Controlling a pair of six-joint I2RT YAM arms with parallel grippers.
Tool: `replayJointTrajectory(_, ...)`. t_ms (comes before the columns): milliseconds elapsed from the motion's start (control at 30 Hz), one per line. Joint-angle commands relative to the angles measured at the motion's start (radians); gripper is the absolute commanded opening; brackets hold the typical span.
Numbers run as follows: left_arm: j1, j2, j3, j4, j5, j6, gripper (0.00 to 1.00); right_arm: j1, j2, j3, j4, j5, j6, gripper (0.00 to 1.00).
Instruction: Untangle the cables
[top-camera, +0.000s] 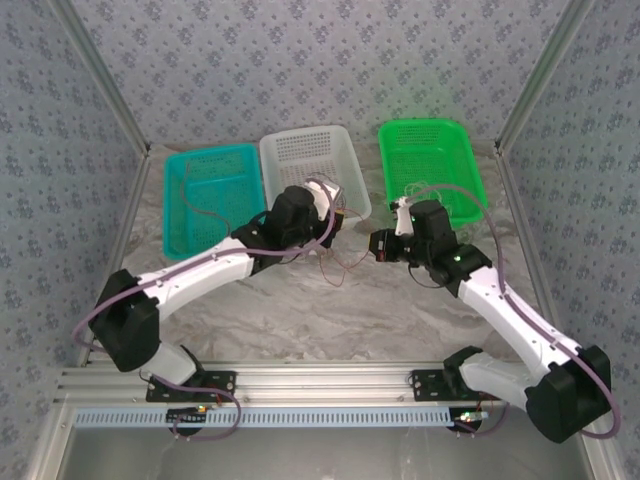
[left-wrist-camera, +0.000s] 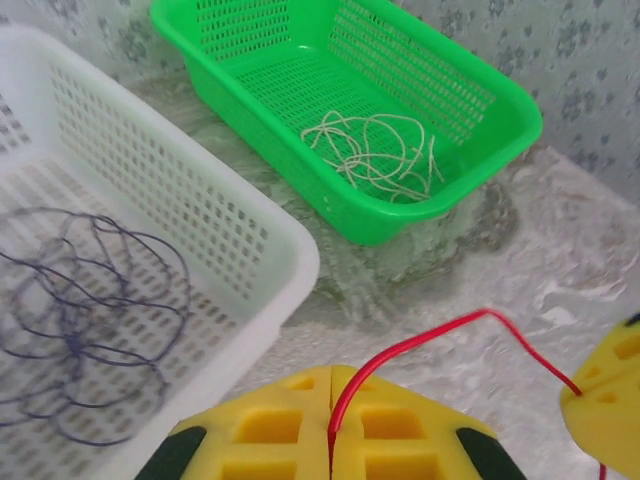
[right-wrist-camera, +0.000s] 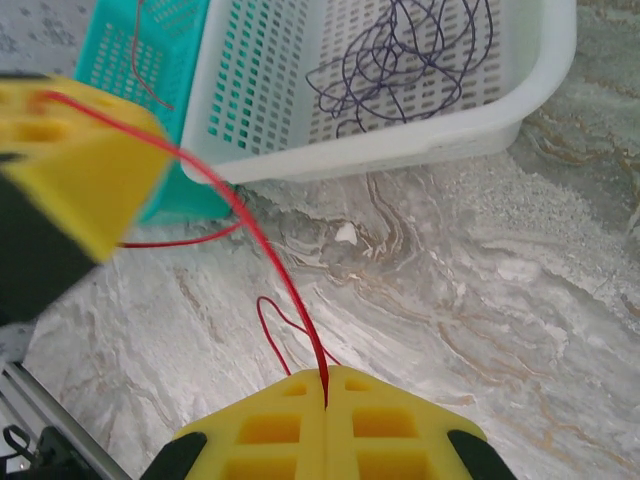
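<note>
The left claw (left-wrist-camera: 330, 385) and right claw (right-wrist-camera: 326, 385) each clamp tight on the red cable (left-wrist-camera: 440, 328), strung between them above the table (right-wrist-camera: 450, 300), near the white basket (left-wrist-camera: 180, 190).

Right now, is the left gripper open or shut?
Shut. The left gripper has its yellow pads pressed together, the red cable pinched in their seam.

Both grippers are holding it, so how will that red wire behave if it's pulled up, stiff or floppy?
Probably floppy: the red wire curves loosely between the shut left gripper and right gripper. Likely very light, being hair-thin. It might slip: each grip pinches just one spot.
</note>
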Motion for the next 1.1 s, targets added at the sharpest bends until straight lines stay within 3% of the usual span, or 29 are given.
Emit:
replayJointTrajectory(0, -0.005, -0.068, 0.099, -0.202, -0.051, 0.227, 0.02, 0.019, 0.043, 0.065, -0.061, -0.04, -0.062, 0.02)
replayJointTrajectory(100, -0.01, -0.087, 0.145, -0.3, -0.067, 0.327, 0.01, 0.039, 0.077, 0.099, -0.042, -0.058, -0.073, 0.1)
replayJointTrajectory(133, -0.01, -0.098, 0.155, -0.327, -0.083, 0.352, 0.0, 0.042, 0.083, 0.108, -0.032, -0.06, -0.072, 0.17)
replayJointTrajectory(200, -0.012, -0.121, 0.163, -0.359, -0.131, 0.381, 0.0, 0.042, 0.082, 0.115, -0.018, -0.052, -0.068, 0.36)
replayJointTrajectory(267, -0.011, -0.153, 0.157, -0.371, -0.193, 0.401, 0.0, 0.041, 0.067, 0.113, -0.008, -0.03, -0.07, 0.64)
replayJointTrajectory(333, -0.009, -0.199, 0.145, -0.367, -0.271, 0.417, 0.0, 0.038, 0.029, 0.101, 0.001, 0.011, -0.076, 0.76)
replayJointTrajectory(600, 0.048, -0.355, 0.152, -0.314, -0.465, 0.468, 0.03, -0.004, -0.106, 0.035, -0.02, 0.094, -0.085, 0.87)
replayJointTrajectory(867, 0.162, -0.46, 0.163, -0.305, -0.503, 0.49, 0.03, -0.027, -0.132, 0.01, -0.029, 0.084, -0.066, 0.87)
replayJointTrajectory(1067, 0.28, -0.505, 0.136, -0.302, -0.478, 0.434, 0.03, -0.027, -0.13, 0.005, -0.022, 0.074, -0.052, 0.87)
